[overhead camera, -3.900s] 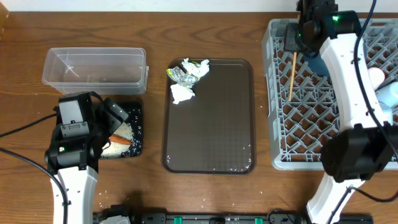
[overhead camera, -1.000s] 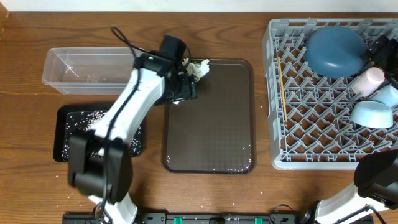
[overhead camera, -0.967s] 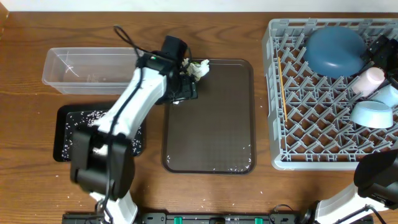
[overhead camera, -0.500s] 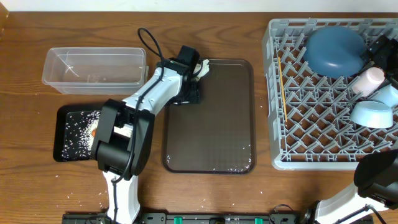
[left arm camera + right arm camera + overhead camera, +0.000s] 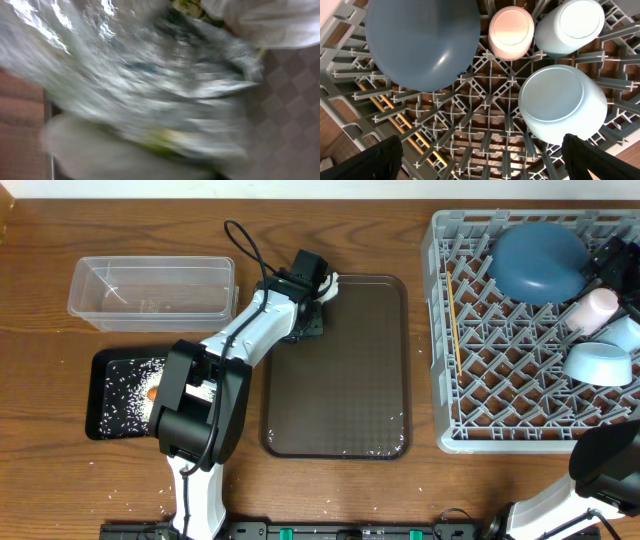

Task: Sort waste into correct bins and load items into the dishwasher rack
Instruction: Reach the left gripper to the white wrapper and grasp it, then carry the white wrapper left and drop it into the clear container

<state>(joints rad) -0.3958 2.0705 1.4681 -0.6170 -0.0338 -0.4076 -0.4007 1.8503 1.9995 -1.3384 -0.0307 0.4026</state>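
Observation:
My left gripper (image 5: 304, 318) hangs over the far left corner of the dark-brown serving tray (image 5: 340, 380), right on the waste pile. It covers most of the pile; one white tissue (image 5: 328, 283) sticks out beside it. In the left wrist view a blurred silvery-green wrapper (image 5: 150, 85) fills the picture, with a tissue (image 5: 270, 22) behind it, and my fingers do not show. My right gripper (image 5: 487, 160) stands open above the dishwasher rack (image 5: 500, 410), which holds the dark-blue dish (image 5: 540, 260), a light-blue bowl (image 5: 598, 362), cups (image 5: 511, 32) and chopsticks (image 5: 452, 310).
A clear tub (image 5: 150, 285) stands at the far left. In front of it lies the black tray (image 5: 112, 360), holding rice grains and a carrot piece (image 5: 152, 392). Loose grains lie along the serving tray's near edge (image 5: 380, 446) and on the table (image 5: 130, 500).
The left arm has swung far to the right and down onto the waste pile. The wrapper now fills the left wrist view. The right arm has moved to the right and opened its gripper.

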